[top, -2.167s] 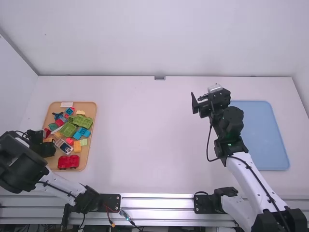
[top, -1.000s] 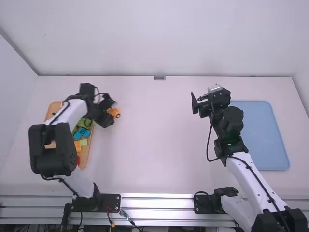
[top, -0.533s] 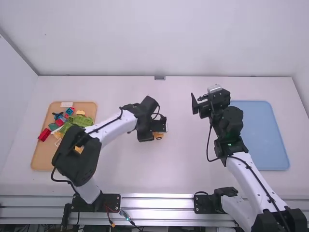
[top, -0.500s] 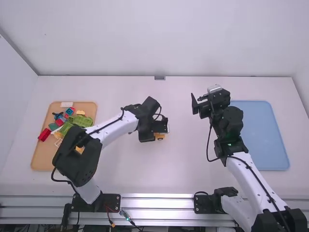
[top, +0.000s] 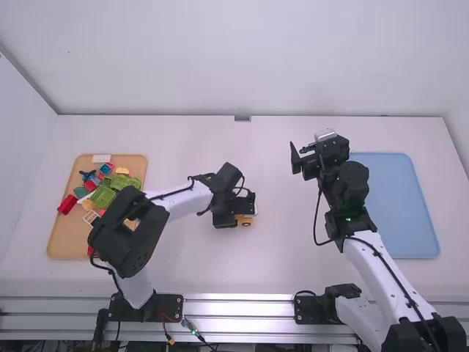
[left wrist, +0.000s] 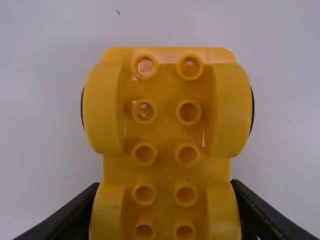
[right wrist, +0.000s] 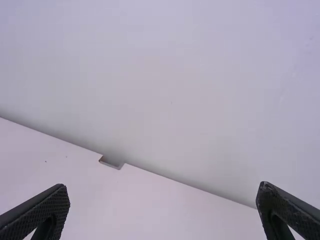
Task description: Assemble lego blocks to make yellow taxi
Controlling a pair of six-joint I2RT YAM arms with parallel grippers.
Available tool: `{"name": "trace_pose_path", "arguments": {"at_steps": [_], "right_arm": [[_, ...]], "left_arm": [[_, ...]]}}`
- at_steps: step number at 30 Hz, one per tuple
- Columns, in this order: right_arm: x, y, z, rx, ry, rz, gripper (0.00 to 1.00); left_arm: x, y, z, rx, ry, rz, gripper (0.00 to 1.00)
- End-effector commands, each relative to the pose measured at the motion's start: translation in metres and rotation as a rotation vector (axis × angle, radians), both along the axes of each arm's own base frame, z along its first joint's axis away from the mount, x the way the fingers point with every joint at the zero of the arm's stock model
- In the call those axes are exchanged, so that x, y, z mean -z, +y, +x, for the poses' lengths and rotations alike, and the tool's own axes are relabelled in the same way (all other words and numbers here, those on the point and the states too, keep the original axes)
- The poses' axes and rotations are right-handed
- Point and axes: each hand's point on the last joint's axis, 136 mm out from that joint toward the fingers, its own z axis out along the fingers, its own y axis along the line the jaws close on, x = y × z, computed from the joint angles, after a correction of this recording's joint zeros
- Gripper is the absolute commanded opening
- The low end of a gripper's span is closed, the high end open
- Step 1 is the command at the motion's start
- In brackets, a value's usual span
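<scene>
"Yellow plastic wheeled base (left wrist: 166,132)?"
"Well right of tan rectangular tray (top: 60,242), pinched across its sides by black left gripper (left wrist: 165,185); studded top faces wrist, already upright"
"Black right gripper (right wrist: 162,186)?"
"Farther right of tray, spread, likely free to help"

Bright, soft light over the table (top: 220,271), glare on the rail (top: 242,317), faint shadow beside the block (left wrist: 166,135), greyer shading low on the wall (right wrist: 160,90)

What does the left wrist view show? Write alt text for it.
A yellow Lego vehicle base is gripped in the left tool, a black finger on either side. Its round, hollow studs face the camera in two rows, with the white table behind.
</scene>
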Motion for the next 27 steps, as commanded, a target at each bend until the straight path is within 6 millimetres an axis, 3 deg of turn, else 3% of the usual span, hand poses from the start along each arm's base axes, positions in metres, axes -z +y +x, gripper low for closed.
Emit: {"name": "trace_pose_path", "arguments": {"at_steps": [1, 3, 6, 8, 9, 13, 16, 22, 27], "right_arm": [[-0.02, 0.002, 0.003, -0.003, -0.042, 0.007, 0.99], [-0.02, 0.002, 0.003, -0.004, -0.043, 0.008, 0.99], [-0.02, 0.002, 0.003, -0.004, -0.043, 0.007, 0.99], [-0.02, 0.002, 0.003, -0.004, -0.043, 0.007, 0.99], [-0.02, 0.002, 0.003, -0.005, -0.042, 0.008, 0.99], [-0.02, 0.002, 0.003, -0.004, -0.042, 0.007, 0.99], [-0.02, 0.002, 0.003, -0.004, -0.043, 0.007, 0.99], [-0.021, 0.002, 0.003, -0.003, -0.047, 0.007, 0.99], [-0.02, 0.002, 0.003, -0.003, -0.042, 0.007, 0.99]], "left_arm": [[0.01, 0.001, -0.01, -0.015, 0.04, -0.023, 0.51], [0.013, 0.002, -0.009, -0.052, 0.035, -0.018, 0.59], [0.013, 0.005, -0.01, -0.058, 0.041, -0.014, 0.82], [0.014, 0.004, -0.011, -0.054, 0.042, -0.013, 0.88], [0.013, 0.003, -0.01, -0.054, 0.041, -0.013, 0.99], [0.007, 0.006, -0.012, -0.058, 0.064, 0.012, 0.99], [-0.009, 0.016, -0.004, -0.147, 0.081, 0.072, 0.99], [-0.042, 0.021, 0.003, -0.146, 0.089, 0.13, 0.99], [-0.061, 0.049, 0.021, -0.203, 0.032, 0.257, 0.99]]}}
